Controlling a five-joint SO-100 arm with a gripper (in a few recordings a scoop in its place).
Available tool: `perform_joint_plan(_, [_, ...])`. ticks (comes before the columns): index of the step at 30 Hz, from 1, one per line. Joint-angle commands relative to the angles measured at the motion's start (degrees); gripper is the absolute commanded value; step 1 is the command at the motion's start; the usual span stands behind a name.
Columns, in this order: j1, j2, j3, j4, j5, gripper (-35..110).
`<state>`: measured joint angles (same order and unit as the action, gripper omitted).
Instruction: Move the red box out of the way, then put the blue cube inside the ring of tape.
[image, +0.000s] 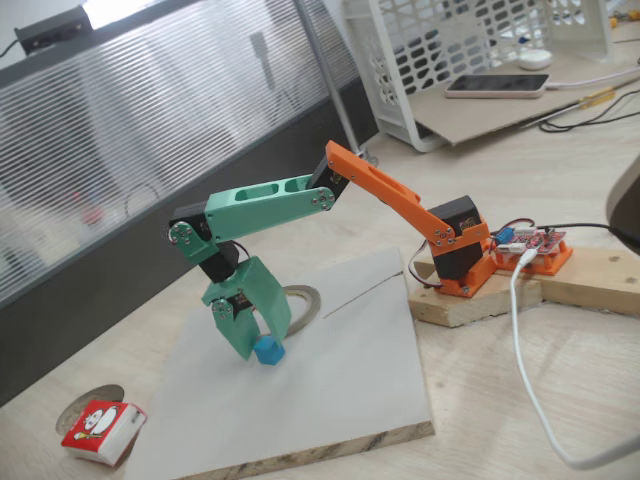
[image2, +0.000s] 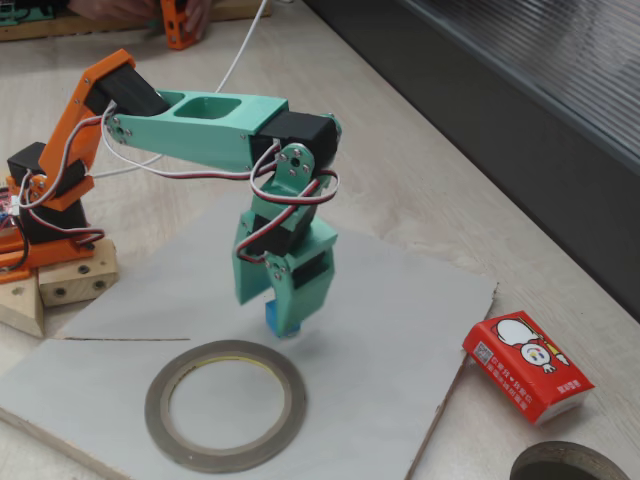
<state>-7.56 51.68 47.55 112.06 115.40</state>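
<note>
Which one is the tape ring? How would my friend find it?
Find the pale grey board the green and orange arm reaches over. The ring of tape lies flat on it, beside the gripper and the blue cube. It is a thin grey-gold hoop; the dark round hole is in the table.

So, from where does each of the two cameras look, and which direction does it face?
A fixed view: raised at the table's front, beyond the board, facing the orange base and the wall panel; whole arm shows, tool at the blue cube.
Another fixed view: raised on the opposite side, looking down across the ring of tape toward the arm; base at left, tool on the cube.
Both share the arm, cube, tape ring and the red box, lying off the board.
</note>
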Motion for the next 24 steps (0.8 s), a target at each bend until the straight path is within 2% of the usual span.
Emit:
perform_joint_plan(1, [-0.9, 0.4, -0.7, 2.3, 0.5, 40])
perform_joint_plan(24, [-0.4, 0.4, -1.2, 2.3, 0.7, 40])
